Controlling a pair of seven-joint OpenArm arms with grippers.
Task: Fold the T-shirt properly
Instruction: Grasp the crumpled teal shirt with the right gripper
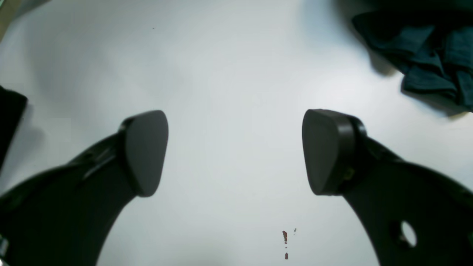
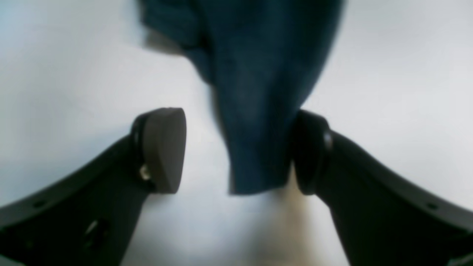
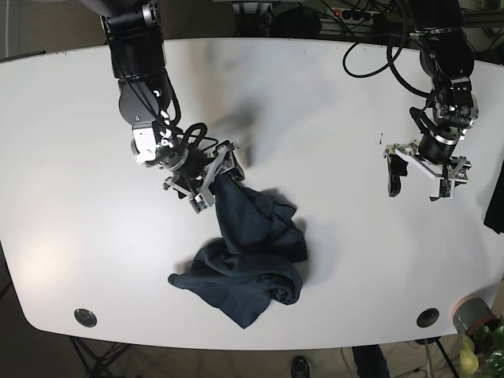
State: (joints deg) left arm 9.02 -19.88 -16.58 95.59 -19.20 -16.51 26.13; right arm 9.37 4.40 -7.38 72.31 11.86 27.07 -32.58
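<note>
The dark teal T-shirt lies crumpled on the white table, front of centre. One end rises to my right gripper, at the shirt's upper left. In the right wrist view the jaws of that gripper stand wide apart. A blurred fold of the shirt hangs between them, against the right-hand finger. My left gripper is far off to the right above bare table, open and empty. A bit of the shirt shows in the top right corner of its view.
Two round grommets sit near the table's front edge. Cables run along the back right. A dark item hangs at the right edge. Small red-brown specks mark the table under the left gripper.
</note>
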